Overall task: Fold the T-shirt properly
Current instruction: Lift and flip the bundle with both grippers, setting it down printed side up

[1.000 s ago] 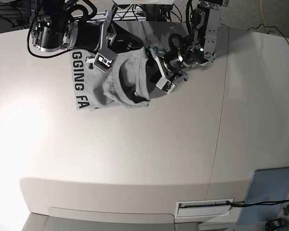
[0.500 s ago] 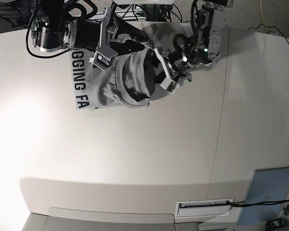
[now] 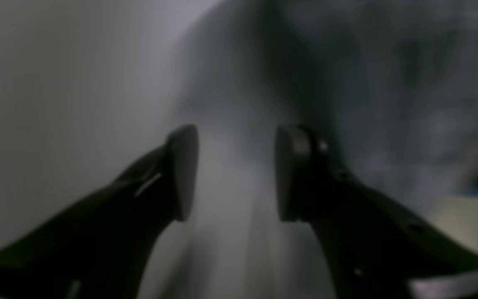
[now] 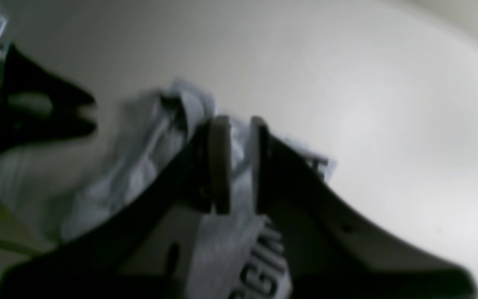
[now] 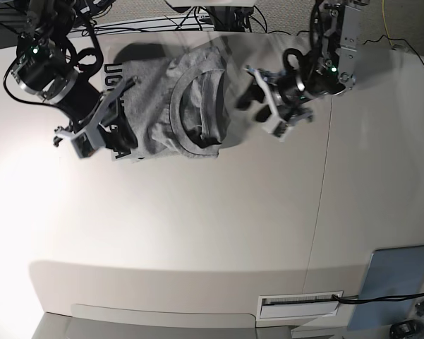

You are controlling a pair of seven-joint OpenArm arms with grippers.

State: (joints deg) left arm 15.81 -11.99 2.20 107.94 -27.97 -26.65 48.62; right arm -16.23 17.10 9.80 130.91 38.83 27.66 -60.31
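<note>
Two arms over the pale worktop (image 5: 197, 233). T-shirt (image 5: 173, 106) lies bunched at the far edge, collar ring up, black lettering along its side next to the right gripper. Right gripper (image 4: 235, 164): jaws nearly together, holding nothing, above the lettered grey cloth. Left gripper (image 3: 235, 172): jaws spread, nothing between them, beside the shirt's other side. Wrist views blurred.
</note>
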